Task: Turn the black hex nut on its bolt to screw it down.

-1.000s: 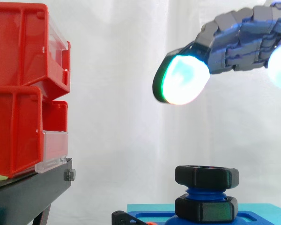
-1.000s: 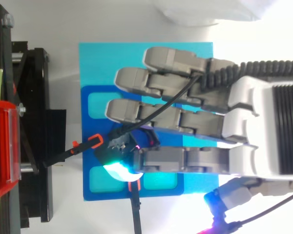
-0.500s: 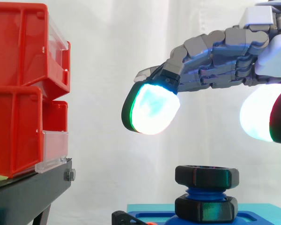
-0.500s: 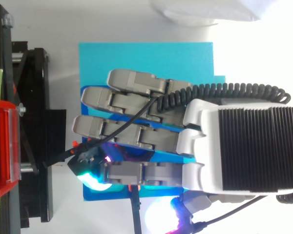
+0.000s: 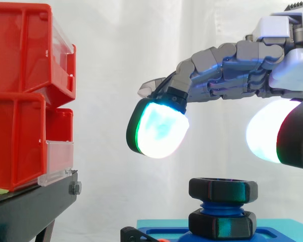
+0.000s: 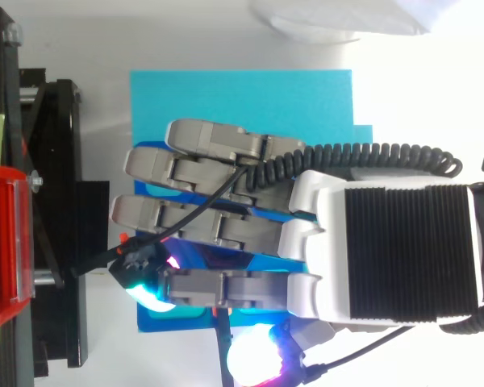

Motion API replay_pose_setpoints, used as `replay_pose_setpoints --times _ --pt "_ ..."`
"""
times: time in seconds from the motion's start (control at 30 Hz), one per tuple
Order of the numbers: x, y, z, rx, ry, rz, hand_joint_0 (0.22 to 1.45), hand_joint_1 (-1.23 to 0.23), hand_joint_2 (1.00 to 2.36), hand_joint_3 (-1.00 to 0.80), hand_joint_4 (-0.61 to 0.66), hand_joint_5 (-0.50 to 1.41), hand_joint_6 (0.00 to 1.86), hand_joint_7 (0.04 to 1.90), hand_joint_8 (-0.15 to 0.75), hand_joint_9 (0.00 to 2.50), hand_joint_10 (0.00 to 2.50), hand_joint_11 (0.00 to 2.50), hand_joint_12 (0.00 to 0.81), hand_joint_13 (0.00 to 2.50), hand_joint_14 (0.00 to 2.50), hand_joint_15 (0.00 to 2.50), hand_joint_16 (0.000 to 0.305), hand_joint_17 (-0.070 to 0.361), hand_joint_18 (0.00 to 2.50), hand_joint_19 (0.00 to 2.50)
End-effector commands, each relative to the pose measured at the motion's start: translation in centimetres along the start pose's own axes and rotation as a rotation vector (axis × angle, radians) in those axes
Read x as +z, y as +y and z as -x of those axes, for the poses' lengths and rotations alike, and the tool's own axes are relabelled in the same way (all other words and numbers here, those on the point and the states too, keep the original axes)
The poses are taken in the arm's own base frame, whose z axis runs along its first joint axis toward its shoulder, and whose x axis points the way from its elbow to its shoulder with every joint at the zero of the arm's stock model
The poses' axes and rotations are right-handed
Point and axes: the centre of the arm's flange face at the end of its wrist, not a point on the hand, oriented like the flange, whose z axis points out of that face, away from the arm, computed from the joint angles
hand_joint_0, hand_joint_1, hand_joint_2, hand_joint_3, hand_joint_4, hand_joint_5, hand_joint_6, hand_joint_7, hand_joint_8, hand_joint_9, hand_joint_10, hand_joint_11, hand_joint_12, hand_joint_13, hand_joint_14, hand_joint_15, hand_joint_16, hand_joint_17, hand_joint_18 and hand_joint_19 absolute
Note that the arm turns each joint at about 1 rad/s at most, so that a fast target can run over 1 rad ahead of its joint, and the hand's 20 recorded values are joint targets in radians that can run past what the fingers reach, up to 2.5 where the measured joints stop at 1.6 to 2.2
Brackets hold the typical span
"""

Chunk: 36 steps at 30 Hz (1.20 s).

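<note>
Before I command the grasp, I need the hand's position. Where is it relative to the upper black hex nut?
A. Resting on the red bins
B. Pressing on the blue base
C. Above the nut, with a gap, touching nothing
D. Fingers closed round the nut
C: in the side view the hand hangs above the upper black hex nut, with a clear gap between its glowing fingertips and the nut's top.
</note>
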Motion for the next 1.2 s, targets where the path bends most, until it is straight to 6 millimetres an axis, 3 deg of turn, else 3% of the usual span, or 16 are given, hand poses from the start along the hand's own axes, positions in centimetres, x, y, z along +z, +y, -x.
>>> replay_pose_setpoints --times 0.0,0.2,1.0,1.03,1.17 --pt "-0.1 -0.1 -0.1 -0.016 0.008 0.001 0.44 -0.49 1.00 -0.50 0.13 -0.26 0.50 0.85 0.177 0.09 0.00 0.00 0.316 0.06 0.00 0.00 0.053 0.120 0.00 0.00" --pt "-0.3 -0.2 -0.3 -0.064 0.025 0.008 0.44 -0.45 1.00 -0.50 0.14 -0.25 0.50 0.93 0.182 0.10 0.00 0.00 0.314 0.07 0.00 0.00 0.053 0.119 0.00 0.00" --pt "-0.2 -0.3 -0.1 -0.158 0.014 0.015 0.44 -0.43 1.00 -0.50 0.15 -0.23 0.50 0.91 0.198 0.14 0.00 0.00 0.319 0.11 0.00 0.00 0.054 0.121 0.00 0.00" --pt "0.1 -0.3 -1.9 -0.160 0.040 0.016 0.44 -0.43 1.00 -0.50 0.15 -0.23 0.50 0.91 0.198 0.14 0.00 0.00 0.319 0.11 0.00 0.00 0.054 0.121 0.00 0.00" --pt "0.2 -0.4 -1.9 -0.154 0.036 0.018 0.44 -0.43 1.00 -0.50 0.15 -0.23 0.50 0.91 0.199 0.14 0.00 0.00 0.319 0.11 0.00 0.00 0.054 0.121 0.00 0.00"
